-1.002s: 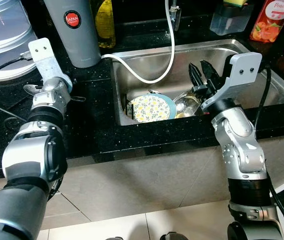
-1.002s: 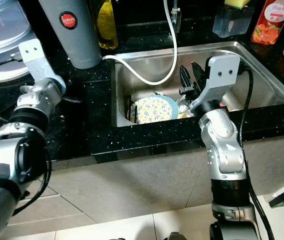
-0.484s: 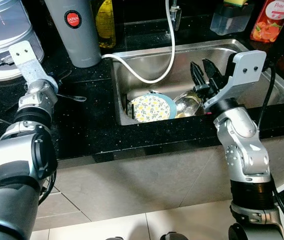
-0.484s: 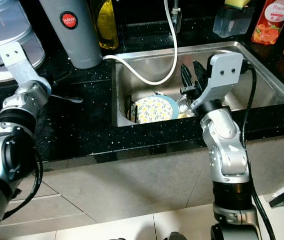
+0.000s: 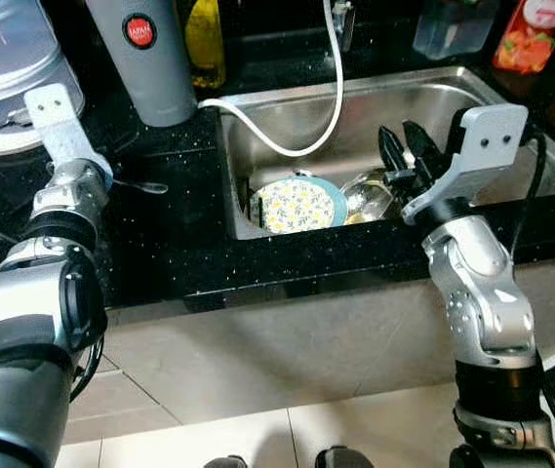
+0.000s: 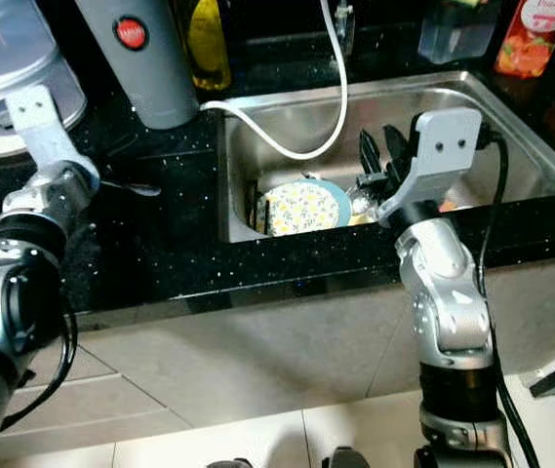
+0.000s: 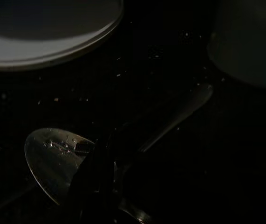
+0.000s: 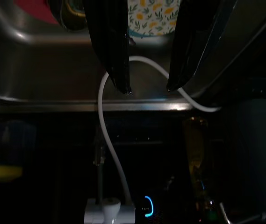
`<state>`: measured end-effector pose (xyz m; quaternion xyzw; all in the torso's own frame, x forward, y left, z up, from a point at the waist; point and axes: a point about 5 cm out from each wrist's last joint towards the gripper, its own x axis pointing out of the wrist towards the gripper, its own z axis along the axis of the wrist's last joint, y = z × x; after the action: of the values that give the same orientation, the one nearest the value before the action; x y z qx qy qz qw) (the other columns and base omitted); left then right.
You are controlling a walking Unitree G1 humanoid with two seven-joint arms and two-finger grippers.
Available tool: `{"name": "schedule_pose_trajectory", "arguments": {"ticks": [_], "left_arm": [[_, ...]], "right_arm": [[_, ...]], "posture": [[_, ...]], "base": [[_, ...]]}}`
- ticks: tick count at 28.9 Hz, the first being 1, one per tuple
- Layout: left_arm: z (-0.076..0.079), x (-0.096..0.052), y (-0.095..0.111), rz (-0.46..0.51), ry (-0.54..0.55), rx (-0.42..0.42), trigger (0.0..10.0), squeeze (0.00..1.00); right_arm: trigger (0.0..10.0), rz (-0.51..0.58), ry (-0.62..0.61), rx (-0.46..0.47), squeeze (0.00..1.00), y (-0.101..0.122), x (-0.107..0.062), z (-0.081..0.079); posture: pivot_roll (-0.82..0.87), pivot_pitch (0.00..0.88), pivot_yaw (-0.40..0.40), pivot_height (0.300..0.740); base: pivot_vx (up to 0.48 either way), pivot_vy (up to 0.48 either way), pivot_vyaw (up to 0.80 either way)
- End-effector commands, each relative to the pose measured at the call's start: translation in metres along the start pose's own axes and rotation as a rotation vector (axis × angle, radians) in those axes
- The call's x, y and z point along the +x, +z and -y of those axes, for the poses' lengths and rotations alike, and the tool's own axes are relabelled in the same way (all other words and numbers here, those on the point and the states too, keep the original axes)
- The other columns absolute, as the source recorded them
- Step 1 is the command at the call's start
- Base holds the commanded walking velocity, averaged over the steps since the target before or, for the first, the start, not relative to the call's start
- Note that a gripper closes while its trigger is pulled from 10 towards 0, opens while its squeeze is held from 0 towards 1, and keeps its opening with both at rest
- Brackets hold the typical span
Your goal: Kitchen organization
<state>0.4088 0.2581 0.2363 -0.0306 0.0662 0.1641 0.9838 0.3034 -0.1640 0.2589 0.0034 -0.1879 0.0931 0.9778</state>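
A metal spoon lies on the black counter, left of the steel sink. My left gripper is low over the spoon; the left wrist view shows the spoon's bowl close in front, partly under a dark shape. In the sink a floral plate leans beside a clear glass bowl. My right gripper hovers open above the sink's right half, nothing between its fingers.
A grey flask, a yellow bottle and a white-lidded container stand at the back of the counter. A white hose hangs from the tap into the sink. A soap holder and an orange bottle stand behind the sink.
My left arm drew back to the left, still over the spoon, which stays on the counter. The right gripper holds its place over the sink. The camera has tilted slightly.
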Motion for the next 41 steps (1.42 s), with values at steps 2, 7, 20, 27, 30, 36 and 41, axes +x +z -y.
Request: {"name": "schedule_pose_trajectory", "arguments": {"ticks": [2,7,20,27,30,36,41], "left_arm": [[-0.013,0.0,0.02,0.076,0.026,0.064,10.0,0.0],[-0.015,-0.002,0.038,0.112,-0.01,0.097,10.0,0.0],[-0.016,-0.001,0.013,-0.091,-0.178,-0.035,10.0,0.0],[0.003,-0.003,0.001,-0.137,-0.259,0.071,10.0,0.0],[0.009,-0.004,-0.003,-0.15,-0.281,0.094,10.0,0.0],[0.025,-0.02,-0.037,-0.22,-0.353,0.164,10.0,0.0],[0.03,-0.047,-0.057,-0.276,-0.392,0.136,10.0,0.0]], "right_arm": [[10.0,0.008,-0.018,0.024,0.0,0.003,-0.003,0.003],[10.0,-0.003,-0.019,0.026,0.0,0.003,0.0,0.003],[10.0,-0.043,-0.016,-0.016,0.0,0.003,0.0,0.006],[10.0,-0.038,-0.051,-0.013,0.0,0.001,-0.002,0.009],[10.0,-0.037,-0.059,-0.01,0.0,0.001,-0.002,0.01],[10.0,-0.029,-0.067,0.005,0.0,-0.004,0.004,0.01],[10.0,-0.02,-0.059,0.008,0.0,-0.003,0.008,0.01]], "posture": [[0.01,0.187,0.054,0.74],[0.02,0.222,0.025,0.74],[0.01,0.216,0.016,0.74],[0.03,0.187,0.058,0.74],[0.04,0.182,0.062,0.74],[0.07,0.148,0.063,0.74],[0.09,0.133,0.056,0.74]], "base": [[0.0,0.0,0.0],[0.0,0.0,0.0],[0.0,0.0,0.0],[0.0,0.0,0.0],[0.0,0.0,0.0],[0.0,0.0,0.0],[0.0,0.0,0.0]]}}
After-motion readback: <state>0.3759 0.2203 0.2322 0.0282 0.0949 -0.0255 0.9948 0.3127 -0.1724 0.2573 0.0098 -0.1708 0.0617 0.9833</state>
